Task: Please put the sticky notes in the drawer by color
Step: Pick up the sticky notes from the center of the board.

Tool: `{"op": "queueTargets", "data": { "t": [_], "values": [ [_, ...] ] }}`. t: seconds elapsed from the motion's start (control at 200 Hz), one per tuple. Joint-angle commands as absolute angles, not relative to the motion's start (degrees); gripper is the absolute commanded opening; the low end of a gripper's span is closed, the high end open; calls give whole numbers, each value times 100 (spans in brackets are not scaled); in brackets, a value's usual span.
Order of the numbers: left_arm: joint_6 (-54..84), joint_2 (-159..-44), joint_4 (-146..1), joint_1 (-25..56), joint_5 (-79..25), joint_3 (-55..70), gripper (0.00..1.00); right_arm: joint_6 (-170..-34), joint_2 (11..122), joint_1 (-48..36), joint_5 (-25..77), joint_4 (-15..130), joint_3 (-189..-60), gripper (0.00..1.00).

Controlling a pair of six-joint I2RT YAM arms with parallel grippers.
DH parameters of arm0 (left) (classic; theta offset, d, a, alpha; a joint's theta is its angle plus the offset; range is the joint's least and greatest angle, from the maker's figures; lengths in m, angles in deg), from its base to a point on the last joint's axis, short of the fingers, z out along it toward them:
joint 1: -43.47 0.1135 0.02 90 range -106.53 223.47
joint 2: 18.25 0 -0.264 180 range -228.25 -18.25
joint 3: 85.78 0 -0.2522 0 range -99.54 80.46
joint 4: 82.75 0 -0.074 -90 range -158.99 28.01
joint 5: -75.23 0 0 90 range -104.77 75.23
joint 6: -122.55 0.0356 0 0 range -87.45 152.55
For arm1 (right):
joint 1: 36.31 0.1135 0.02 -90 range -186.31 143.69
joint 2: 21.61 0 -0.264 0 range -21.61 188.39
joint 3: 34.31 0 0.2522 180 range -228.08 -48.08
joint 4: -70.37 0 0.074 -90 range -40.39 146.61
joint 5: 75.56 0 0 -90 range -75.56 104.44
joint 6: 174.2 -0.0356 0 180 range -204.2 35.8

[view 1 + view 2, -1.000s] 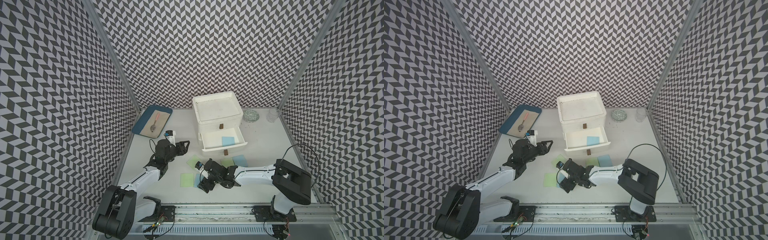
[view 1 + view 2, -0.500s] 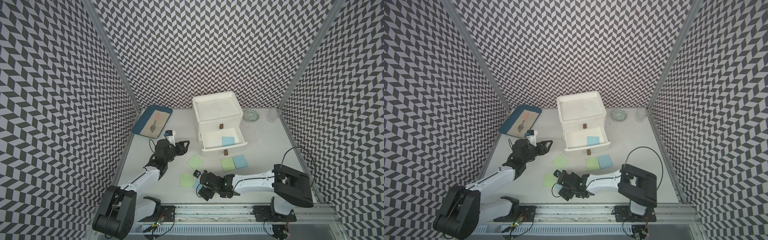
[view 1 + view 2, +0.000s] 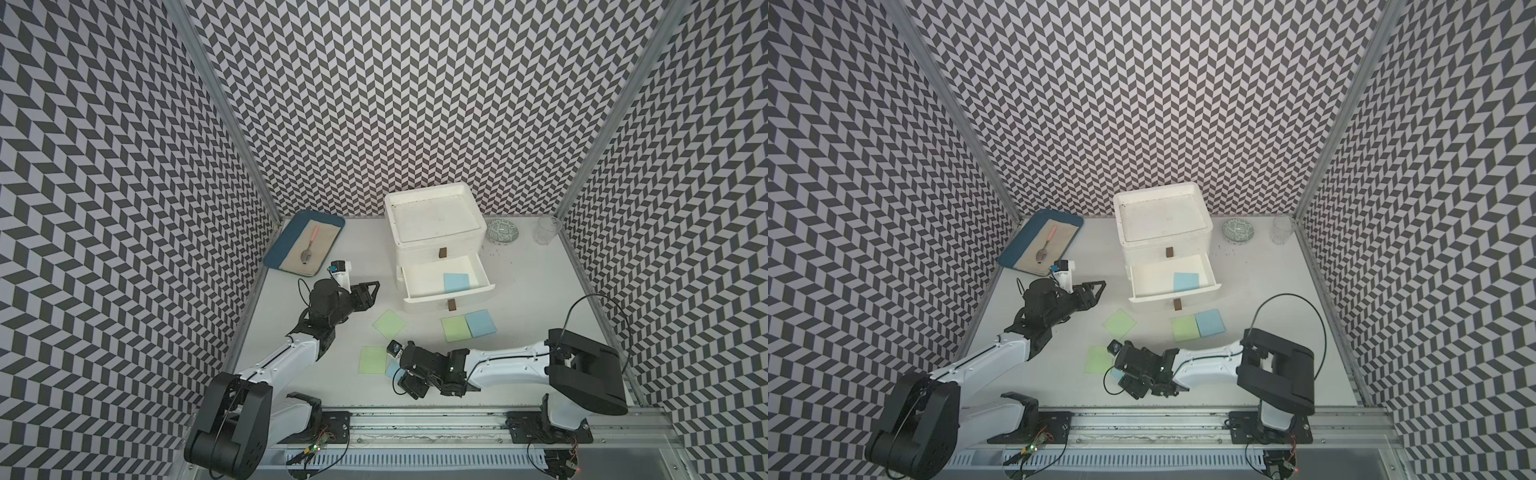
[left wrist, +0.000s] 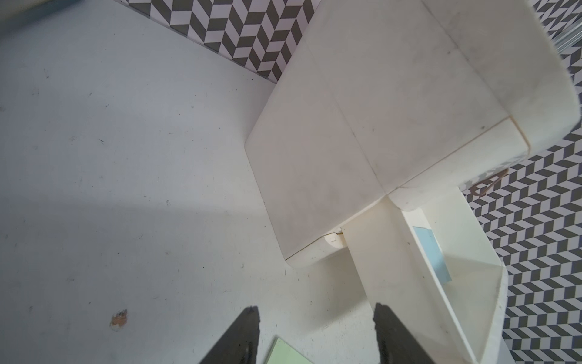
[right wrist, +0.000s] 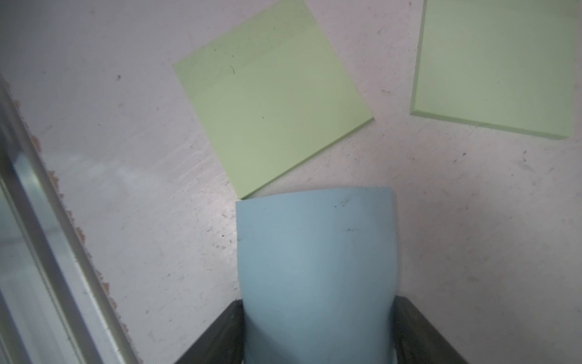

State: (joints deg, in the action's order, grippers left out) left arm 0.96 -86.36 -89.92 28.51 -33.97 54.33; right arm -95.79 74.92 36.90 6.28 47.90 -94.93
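My right gripper (image 5: 316, 302) is shut on a light blue sticky note (image 5: 315, 252), which bows between the fingers near the table's front edge (image 3: 392, 368). Two green sticky notes (image 5: 271, 94) (image 5: 494, 63) lie flat just beyond it. A third green note (image 3: 455, 329) and a blue note (image 3: 481, 323) lie side by side before the open drawer (image 3: 449, 293), which holds one blue note (image 3: 456, 282). My left gripper (image 3: 372, 291) hovers open and empty left of the drawer, with a green note's corner (image 4: 283, 353) between its fingers' line of sight.
The white drawer cabinet (image 3: 434, 216) stands at the back middle. A blue tray (image 3: 274, 259) with a spoon sits at the back left. A patterned dish (image 3: 503, 231) and a clear glass (image 3: 547, 229) stand at the back right. A metal rail (image 5: 47, 236) borders the front edge.
My right arm has drawn back toward the front edge, uncovering the notes before the drawer, and its jaws have narrowed onto the blue note. The left arm has not moved.
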Motion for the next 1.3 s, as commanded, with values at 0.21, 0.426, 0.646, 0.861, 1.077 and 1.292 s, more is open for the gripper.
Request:
{"op": "queueTargets", "data": {
  "t": [0.21, 0.426, 0.646, 0.861, 1.077, 1.292],
  "values": [
    [174, -8429, -9204, 2888, -3645, 5493, 63, -9689, 5963, 3068, 756, 5224, -9147, 72],
    [49, -8166, -9267, 2901, -3780, 5467, 63, -9686, 4644, 2430, 1028, 6081, -8925, 72],
    [-928, -7846, -9829, 2775, -4488, 5282, 64, -9503, 3743, 1855, 553, 7086, -8525, 72],
    [-1164, -7768, -9815, 1920, -4162, 4824, 63, -9371, 3390, 1363, 505, 7551, -8102, 72],
    [-1213, -8675, -10183, 1206, -4494, 4189, 59, -9273, 3233, 1292, 416, 7616, -7865, 72],
    [-1110, -9222, -10290, 612, -4318, 3812, 48, -9237, 2839, 1230, 261, 7695, -7624, 73]
  ]
}}
